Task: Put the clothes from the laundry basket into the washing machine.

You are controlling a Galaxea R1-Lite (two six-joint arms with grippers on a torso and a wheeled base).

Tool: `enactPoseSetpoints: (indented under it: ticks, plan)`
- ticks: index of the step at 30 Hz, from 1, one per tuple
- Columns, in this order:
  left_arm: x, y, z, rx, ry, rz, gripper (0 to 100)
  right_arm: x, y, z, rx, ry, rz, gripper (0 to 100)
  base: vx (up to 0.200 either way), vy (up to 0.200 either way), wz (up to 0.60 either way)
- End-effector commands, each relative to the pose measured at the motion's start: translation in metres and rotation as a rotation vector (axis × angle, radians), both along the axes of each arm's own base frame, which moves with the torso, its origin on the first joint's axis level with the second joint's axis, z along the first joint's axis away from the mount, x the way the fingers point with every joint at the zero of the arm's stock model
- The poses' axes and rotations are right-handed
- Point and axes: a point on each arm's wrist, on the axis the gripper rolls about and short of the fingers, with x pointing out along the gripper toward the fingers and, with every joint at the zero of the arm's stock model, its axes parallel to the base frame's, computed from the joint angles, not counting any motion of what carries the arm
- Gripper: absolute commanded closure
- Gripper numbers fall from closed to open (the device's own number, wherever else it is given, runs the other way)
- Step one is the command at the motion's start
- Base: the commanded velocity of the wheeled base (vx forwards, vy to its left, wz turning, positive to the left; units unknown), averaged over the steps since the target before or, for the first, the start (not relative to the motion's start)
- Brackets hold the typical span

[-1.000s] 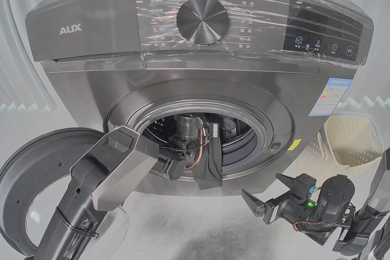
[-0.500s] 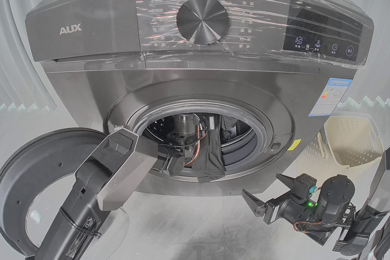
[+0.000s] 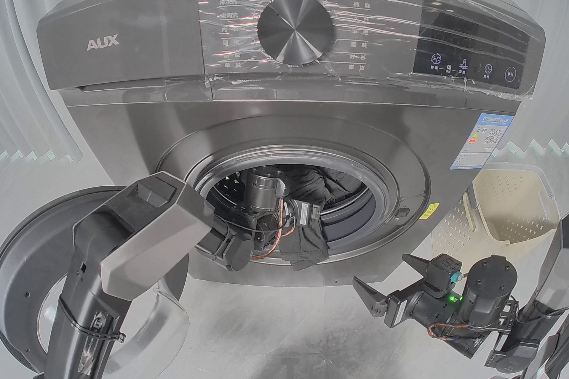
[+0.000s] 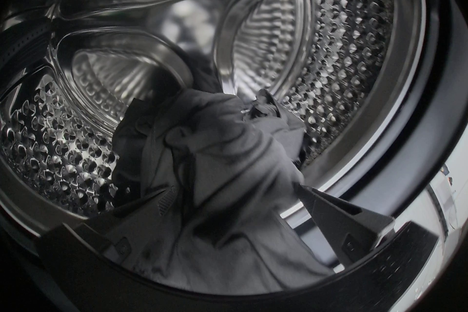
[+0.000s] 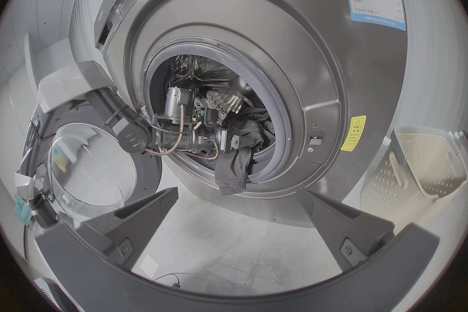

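Dark garment point(image 4: 219, 171) lies between the fingers point(image 4: 341, 223) of the wide-open left end effector point(image 4: 231, 187), masking the drum point(image 4: 341, 35) floor

One washing machine point(image 3: 148, 131), one laundry basket point(image 3: 515, 208), one clothes heap point(image 4: 219, 171).

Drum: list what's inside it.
A dark garment heaped on the drum floor, one end hanging outside; left gripper open around it. Anything beneath the garment is hidden.
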Motion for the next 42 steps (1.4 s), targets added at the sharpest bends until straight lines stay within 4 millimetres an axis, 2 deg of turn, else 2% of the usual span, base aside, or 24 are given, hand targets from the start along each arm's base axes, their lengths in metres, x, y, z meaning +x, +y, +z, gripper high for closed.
enactPoseSetpoints:
  ticks: [1,7,13,14,20,23,31,35,42]
  plan:
    - [-0.019,0.009,0.011,0.034,0.029,-0.046,0,0.0,0.001,-0.001,-0.003,0.005,0.001,0,0.0,0.0,0.0]
    - [-0.021,0.01,-0.005,0.08,0.055,-0.062,0,0.0,0.001,-0.001,-0.003,0.005,0.001,0,0.0,0.0,0.0]
    - [-0.018,0.009,-0.03,0.116,0.086,-0.065,0,0.0,0.001,-0.001,-0.002,0.004,0.001,0,0.0,0.0,0.0]
    - [-0.017,0.01,-0.032,0.124,0.086,-0.066,100,0.0,0.001,-0.001,-0.002,0.004,0.001,0,0.0,0.0,0.0]
    - [-0.015,0.009,-0.037,0.125,0.083,-0.065,100,0.0,0.001,-0.001,-0.001,0.003,0.001,0,0.0,0.0,0.0]
    - [-0.01,0.006,-0.03,0.099,0.057,-0.059,100,0.0,0.002,-0.001,-0.001,0.001,0.003,0,0.0,0.0,0.0]
    - [0.032,-0.014,0.0,-0.062,-0.176,0.038,100,0.0,0.001,0.001,0.004,-0.003,0.005,0,0.0,0.0,0.0]
    - [0.049,-0.015,0.01,-0.11,-0.249,0.086,100,0.0,0.001,0.0,0.002,-0.002,0.0,0,0.0,0.0,0.0]
    - [0.062,-0.013,0.017,-0.138,-0.303,0.129,100,0.0,0.001,0.0,0.0,0.0,0.0,0,0.0,0.0,0.0]
